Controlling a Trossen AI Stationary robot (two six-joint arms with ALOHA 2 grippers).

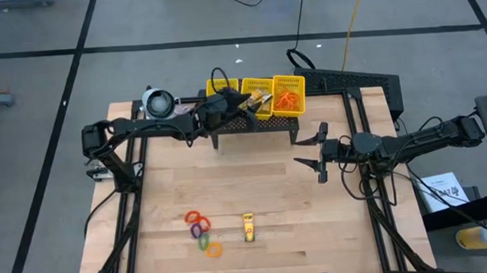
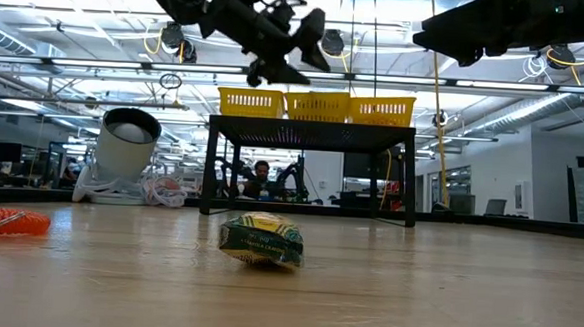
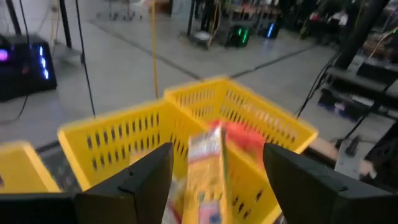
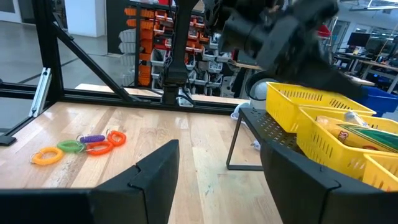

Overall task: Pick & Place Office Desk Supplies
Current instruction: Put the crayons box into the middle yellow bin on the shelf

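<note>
My left gripper (image 1: 243,103) hovers open over the middle compartment of the yellow mesh basket (image 1: 257,85). A yellow-orange packet with a white label (image 3: 208,165) stands blurred between its spread fingers, with a gap on each side, above that compartment. The right compartment holds orange rubber bands (image 1: 290,96). On the table's near part lie another packet (image 1: 248,228) and several coloured rings (image 1: 201,232). My right gripper (image 1: 310,149) waits open above the table's right half, pointing left.
The basket sits on a black perforated stand (image 2: 314,135) at the table's far edge. A grey-white round device (image 1: 158,101) with a cord stands left of it. Bare wood lies between the stand and the near items.
</note>
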